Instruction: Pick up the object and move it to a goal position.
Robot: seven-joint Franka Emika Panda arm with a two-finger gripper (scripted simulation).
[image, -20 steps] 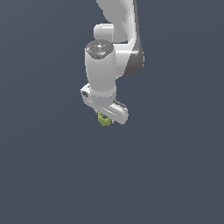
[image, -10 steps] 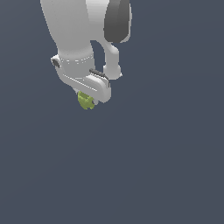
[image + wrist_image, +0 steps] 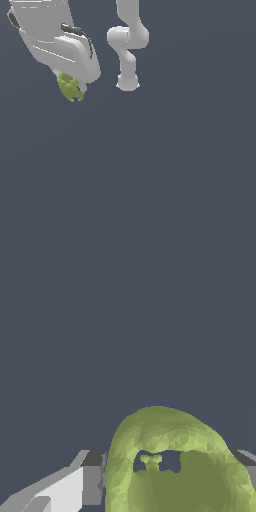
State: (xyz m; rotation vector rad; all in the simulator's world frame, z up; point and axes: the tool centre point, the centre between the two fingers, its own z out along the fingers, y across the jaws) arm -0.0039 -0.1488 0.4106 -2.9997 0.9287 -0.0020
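The object [image 3: 70,88] (lumpy, yellow-green, with a dark hollow) hangs beneath the gripper [image 3: 75,90], whose fingers [image 3: 92,481] are clamped on either side of it, holding it in the air, likely for carrying toward the goal.

No readable text in either view

We find no letters, numbers, labels, brand marks or signs: the white arm casing, the yellow-green object and the plain dark grey background all appear unmarked in both the exterior and wrist views.
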